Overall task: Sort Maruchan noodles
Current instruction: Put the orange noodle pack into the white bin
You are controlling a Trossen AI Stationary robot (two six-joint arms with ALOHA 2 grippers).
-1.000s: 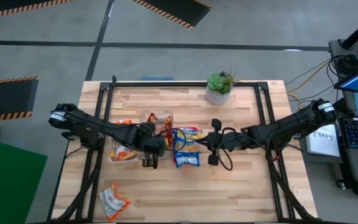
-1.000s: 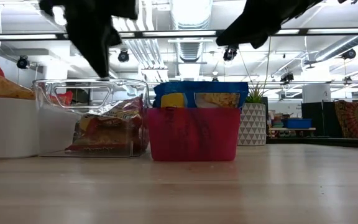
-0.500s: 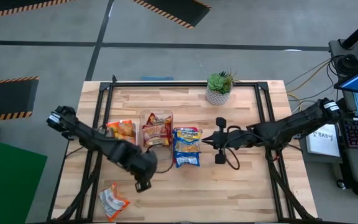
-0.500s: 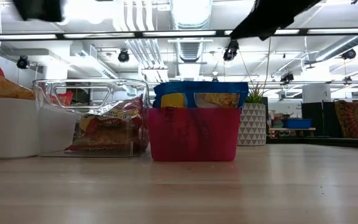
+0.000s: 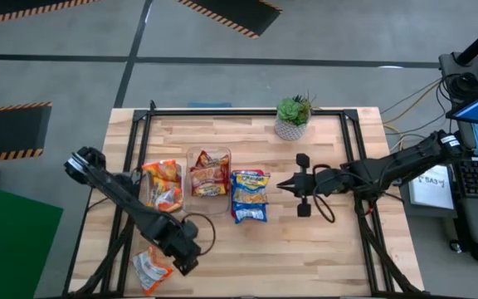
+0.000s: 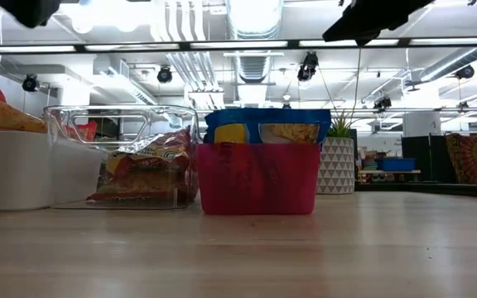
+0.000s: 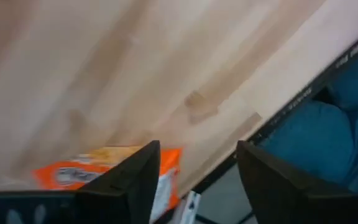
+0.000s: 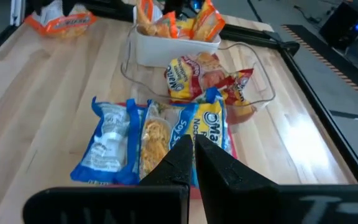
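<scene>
Maruchan noodles packets lie sorted in three trays mid-table: orange ones in a white tray, red ones in a clear tray, blue ones in a red tray. One orange packet lies flat on the wood near the front left corner. My left gripper hangs open just right of that packet, with bare table between its fingers. My right gripper is shut, held above the table right of the red tray, pointing at the blue packets.
A potted plant stands at the far edge, right of centre. A black frame runs along the table's left, far and right sides. Bare wood lies in front of the trays and at the front right.
My left gripper has swung from over the clear tray toward the table's near left corner and now hangs beside the lone orange packet. My right gripper has drawn back a little toward the right edge, away from the red tray.
</scene>
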